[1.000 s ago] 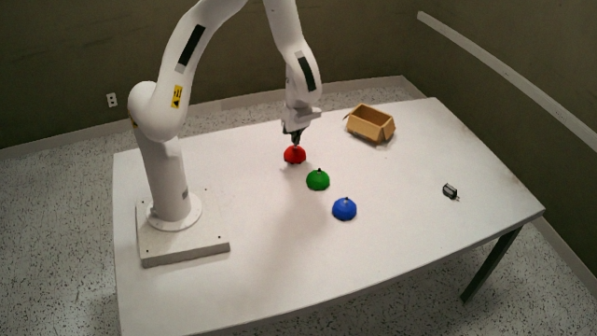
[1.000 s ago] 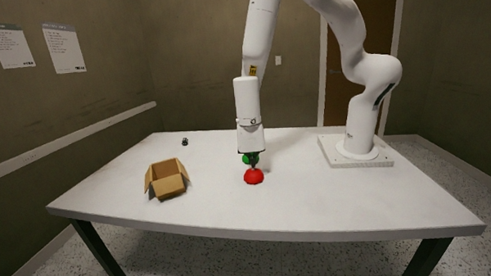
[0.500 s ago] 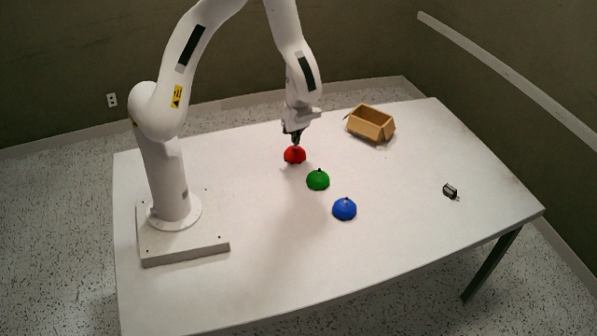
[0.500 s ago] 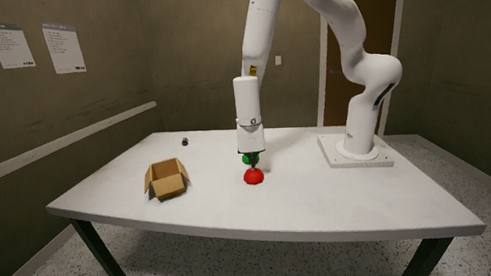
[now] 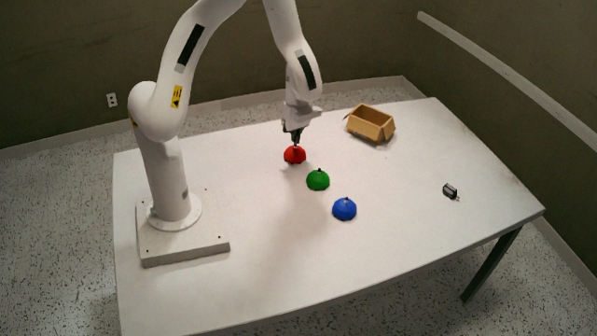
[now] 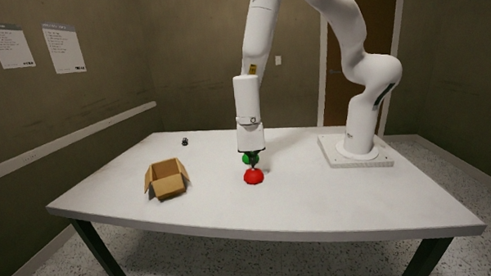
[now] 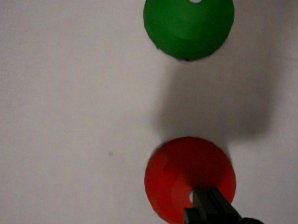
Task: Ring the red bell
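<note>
The red bell (image 5: 295, 154) sits on the white table, also seen in the exterior view (image 6: 253, 176) and in the wrist view (image 7: 189, 179). My gripper (image 5: 296, 138) is shut with nothing between its fingers and points straight down, with its tip right over the top of the red bell. The fingertips (image 7: 202, 197) cover the bell's button in the wrist view, so I cannot tell how far down the button is. In the exterior view the tip (image 6: 252, 164) meets the bell's top.
A green bell (image 5: 317, 179) and a blue bell (image 5: 344, 208) stand in a row toward the table's front. An open cardboard box (image 5: 370, 122) lies at the back right. A small dark object (image 5: 450, 190) lies near the right edge.
</note>
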